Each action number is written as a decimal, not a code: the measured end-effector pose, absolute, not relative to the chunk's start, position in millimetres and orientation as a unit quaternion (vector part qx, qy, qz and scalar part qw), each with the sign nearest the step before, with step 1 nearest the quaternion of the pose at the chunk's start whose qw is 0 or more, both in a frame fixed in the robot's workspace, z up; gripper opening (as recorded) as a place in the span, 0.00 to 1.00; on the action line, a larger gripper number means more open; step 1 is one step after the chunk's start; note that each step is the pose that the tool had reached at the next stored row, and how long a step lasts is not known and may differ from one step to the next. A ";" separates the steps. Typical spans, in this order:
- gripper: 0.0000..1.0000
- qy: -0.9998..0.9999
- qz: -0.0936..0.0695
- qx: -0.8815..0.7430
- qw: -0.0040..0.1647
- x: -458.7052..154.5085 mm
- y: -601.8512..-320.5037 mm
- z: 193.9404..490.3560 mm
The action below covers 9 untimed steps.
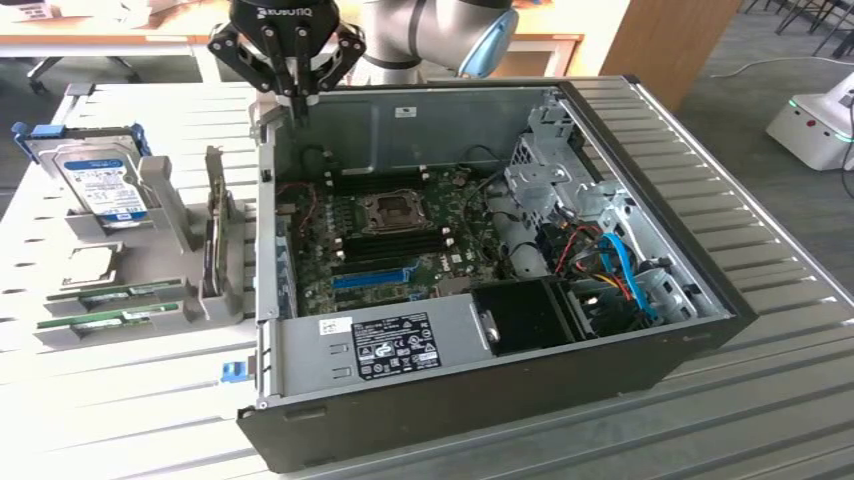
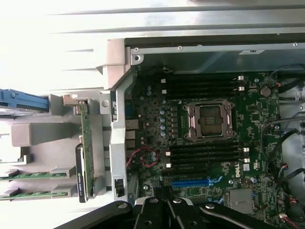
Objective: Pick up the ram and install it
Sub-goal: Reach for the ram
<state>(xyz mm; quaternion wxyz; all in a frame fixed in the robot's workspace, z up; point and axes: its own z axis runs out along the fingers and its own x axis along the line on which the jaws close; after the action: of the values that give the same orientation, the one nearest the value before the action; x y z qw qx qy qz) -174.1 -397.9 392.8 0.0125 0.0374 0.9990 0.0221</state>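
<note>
Exterior view: black tool [image 1: 304, 95] closed, empty, above metal case [image 1: 441, 105] corner; thin green ram [image 1: 118, 294] in grey holder [image 1: 200, 305].

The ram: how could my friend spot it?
Find the big open computer case. On the exterior view's left, a grey rack holds parts. The ram is a thin green stick lying at its near end, unlike the boxy silver hard drive; a twin lies alongside.

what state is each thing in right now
computer case: lying on its side, open, panel off
cpu socket: empty
memory slots: all empty
ram sticks: two, lying in the grey holder, not yet picked up
hard drive: standing upright in the holder
gripper: shut, holding nothing, above the case's rim
</note>
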 end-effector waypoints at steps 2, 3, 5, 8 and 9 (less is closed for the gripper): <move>0.11 0.999 0.022 0.037 0.013 -176.7 -397.9 392.8; 0.11 0.999 0.022 0.037 0.012 -178.0 -397.9 392.8; 0.11 0.999 0.022 0.037 0.012 -180.5 -397.8 392.8; 0.11 0.999 0.022 0.037 0.012 -184.2 -397.7 392.8; 0.11 0.999 0.022 0.037 0.012 -185.4 -397.7 392.8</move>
<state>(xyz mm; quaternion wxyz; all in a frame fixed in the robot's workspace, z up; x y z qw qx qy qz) -185.4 -397.7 392.8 0.0125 0.0374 0.9990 0.0221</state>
